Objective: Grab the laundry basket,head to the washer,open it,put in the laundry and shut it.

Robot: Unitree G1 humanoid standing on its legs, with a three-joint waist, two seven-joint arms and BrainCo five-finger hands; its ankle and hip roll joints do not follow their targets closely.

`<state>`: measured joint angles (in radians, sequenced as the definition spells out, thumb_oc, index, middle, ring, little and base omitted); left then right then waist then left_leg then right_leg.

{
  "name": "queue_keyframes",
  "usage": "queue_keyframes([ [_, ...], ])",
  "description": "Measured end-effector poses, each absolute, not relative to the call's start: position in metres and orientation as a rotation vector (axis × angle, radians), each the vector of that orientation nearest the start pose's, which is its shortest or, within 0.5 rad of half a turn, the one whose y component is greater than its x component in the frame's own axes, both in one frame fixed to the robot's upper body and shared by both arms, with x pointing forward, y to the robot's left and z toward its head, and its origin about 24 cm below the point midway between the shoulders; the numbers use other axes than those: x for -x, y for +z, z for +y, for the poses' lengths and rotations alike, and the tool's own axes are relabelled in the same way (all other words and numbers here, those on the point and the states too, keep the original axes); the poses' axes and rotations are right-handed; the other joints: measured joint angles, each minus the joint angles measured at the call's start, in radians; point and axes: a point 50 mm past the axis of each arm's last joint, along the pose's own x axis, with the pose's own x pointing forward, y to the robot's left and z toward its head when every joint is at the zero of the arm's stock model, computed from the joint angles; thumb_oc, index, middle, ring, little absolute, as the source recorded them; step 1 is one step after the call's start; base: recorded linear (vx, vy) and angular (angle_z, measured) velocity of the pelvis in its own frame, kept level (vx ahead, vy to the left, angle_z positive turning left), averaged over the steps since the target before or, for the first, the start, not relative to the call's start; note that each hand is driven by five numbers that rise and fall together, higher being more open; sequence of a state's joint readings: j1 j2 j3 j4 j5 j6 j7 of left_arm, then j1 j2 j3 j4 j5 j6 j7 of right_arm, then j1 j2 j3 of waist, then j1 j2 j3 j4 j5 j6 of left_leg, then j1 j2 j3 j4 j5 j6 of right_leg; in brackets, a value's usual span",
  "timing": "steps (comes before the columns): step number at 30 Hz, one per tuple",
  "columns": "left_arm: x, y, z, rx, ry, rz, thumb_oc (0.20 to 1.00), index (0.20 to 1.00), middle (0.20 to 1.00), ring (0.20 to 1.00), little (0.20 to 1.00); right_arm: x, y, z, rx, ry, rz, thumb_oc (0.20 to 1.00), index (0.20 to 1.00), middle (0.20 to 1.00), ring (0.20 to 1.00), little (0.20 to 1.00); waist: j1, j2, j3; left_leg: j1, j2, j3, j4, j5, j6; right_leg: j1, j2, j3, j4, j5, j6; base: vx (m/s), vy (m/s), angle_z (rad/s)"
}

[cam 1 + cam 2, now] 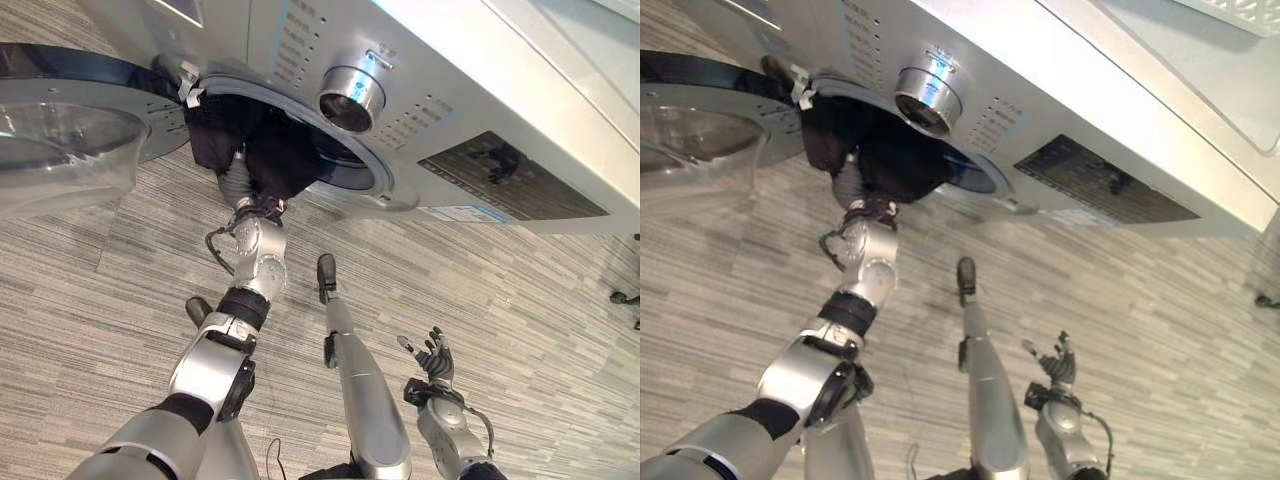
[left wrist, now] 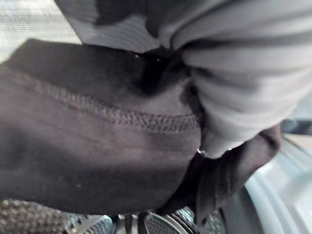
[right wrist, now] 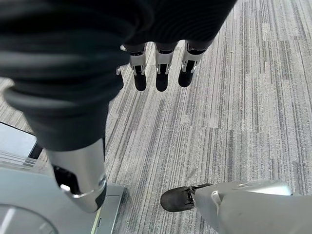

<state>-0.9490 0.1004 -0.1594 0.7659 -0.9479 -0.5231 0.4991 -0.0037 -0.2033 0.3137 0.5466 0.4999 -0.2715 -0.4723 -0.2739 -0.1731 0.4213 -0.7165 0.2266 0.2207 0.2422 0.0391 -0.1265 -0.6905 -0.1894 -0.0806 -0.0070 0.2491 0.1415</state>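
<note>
My left hand (image 1: 252,212) pushes dark laundry (image 1: 262,150) into the open washer (image 1: 400,110); its fingers are hidden, state unclear. My right hand (image 1: 432,358) hangs idle, fingers spread.

Left arm: I have it stretched up and forward, wrist raised.
Left hand (image 1: 262,207): buried in dark cloth; I can't read its fingers.
Right hand (image 1: 432,362): low at my side, fingers spread loose, holding nothing.
</note>
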Motion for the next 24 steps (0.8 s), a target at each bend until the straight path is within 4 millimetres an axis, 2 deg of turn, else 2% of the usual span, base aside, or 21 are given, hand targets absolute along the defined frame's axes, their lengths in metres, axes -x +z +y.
queue_keyframes([
  [1,-0.392,0.195,0.127,0.824,0.312,-0.370,0.200,0.200,0.200,0.200,0.200,-0.216,-0.060,-0.177,-0.125,-0.392,0.364,1.000,1.000,1.000,1.000,1.000,-0.008,0.001,-0.002,-0.039,0.010,-0.015,0.038,-0.014,-0.001,-0.031,0.007,-0.002,0.036,-0.014,-0.002,0.00,-0.081,-0.01],
  [4,-0.394,0.219,0.123,0.831,0.283,-0.424,0.200,0.200,0.200,0.200,0.200,-0.218,-0.057,-0.181,-0.129,-0.408,0.340,1.000,1.000,1.000,1.000,1.000,-0.017,-0.002,-0.005,-0.128,0.035,-0.048,0.141,-0.050,0.004,-0.110,0.015,-0.005,0.135,-0.052,-0.005,0.00,-0.061,-0.01],
  [9,-0.395,0.221,0.118,0.839,0.274,-0.421,0.200,0.200,0.200,0.200,0.200,-0.219,-0.055,-0.180,-0.137,-0.405,0.328,1.000,1.000,1.000,1.000,1.000,-0.019,0.002,-0.023,-0.214,0.046,-0.070,0.249,-0.096,0.015,-0.207,0.013,0.015,0.272,-0.115,-0.010,0.01,-0.058,-0.02],
  [13,-0.399,0.227,0.116,0.876,0.295,-0.396,0.200,0.200,0.200,0.200,0.200,-0.225,-0.048,-0.177,-0.150,-0.389,0.291,1.000,1.000,1.000,1.000,1.000,-0.021,0.005,-0.045,-0.254,0.055,-0.072,0.293,-0.108,0.019,-0.249,0.016,0.021,0.310,-0.119,-0.010,0.02,-0.077,-0.05],
  [17,-0.403,0.239,0.121,0.965,0.317,-0.386,0.200,0.200,0.200,0.200,0.200,-0.227,-0.042,-0.168,-0.172,-0.350,0.266,1.000,1.000,1.000,1.000,1.000,-0.047,0.012,-0.090,-0.287,0.064,-0.071,0.315,-0.115,0.017,-0.290,0.022,0.034,0.338,-0.126,-0.009,0.02,-0.085,-0.06],
  [24,-0.408,0.255,0.122,1.015,0.327,-0.377,0.200,0.200,0.200,0.200,0.200,-0.224,-0.045,-0.168,-0.190,-0.357,0.284,1.000,1.000,1.000,1.000,1.000,-0.064,0.028,-0.139,-0.316,0.095,-0.074,0.332,-0.129,0.009,-0.315,0.051,0.039,0.341,-0.133,-0.015,0.03,-0.096,-0.09],
])
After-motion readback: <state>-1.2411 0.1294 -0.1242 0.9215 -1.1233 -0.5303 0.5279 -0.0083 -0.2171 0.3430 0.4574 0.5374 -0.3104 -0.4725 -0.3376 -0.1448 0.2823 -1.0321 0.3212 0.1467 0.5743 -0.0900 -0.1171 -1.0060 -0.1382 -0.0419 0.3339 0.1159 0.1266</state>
